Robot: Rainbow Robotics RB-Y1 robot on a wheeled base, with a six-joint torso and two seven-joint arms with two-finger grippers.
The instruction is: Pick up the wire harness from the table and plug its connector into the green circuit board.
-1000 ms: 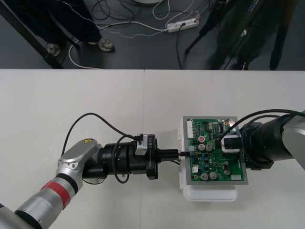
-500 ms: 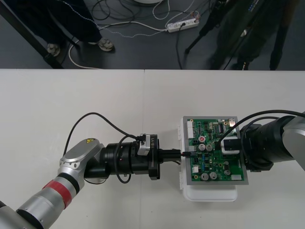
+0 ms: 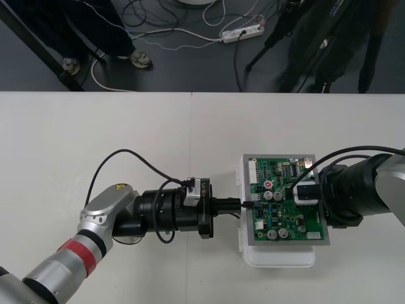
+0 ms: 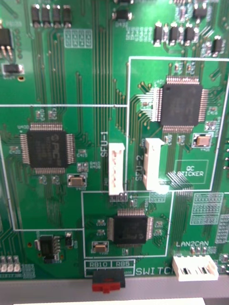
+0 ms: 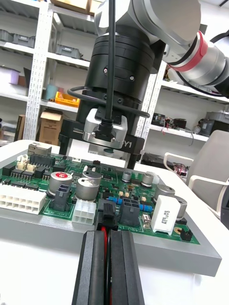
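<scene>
The green circuit board (image 3: 288,218) sits on its white base (image 3: 278,256) at the right of the table. My left gripper (image 3: 243,204) reaches in level from the left to the board's left edge. In the left wrist view its fingers (image 5: 93,267) are shut on the wire harness: a red wire (image 5: 103,230) runs between them to the black plug (image 5: 108,217), which is against a black connector at the board's edge. I cannot tell whether it is seated. My right gripper (image 3: 299,193) hovers over the board's right half, also seen as the other gripper (image 5: 106,131). The right wrist view looks straight down on the board (image 4: 71,71).
Grey capacitors (image 5: 90,183) and a white multi-pin connector (image 5: 21,200) stand on the board beside the plug. A grey frame (image 5: 57,226) rims the board. Bare table (image 3: 95,139) stretches left of the board and behind it.
My left arm has crept a little to the right, toward the board. The right arm and the board have stayed put.
</scene>
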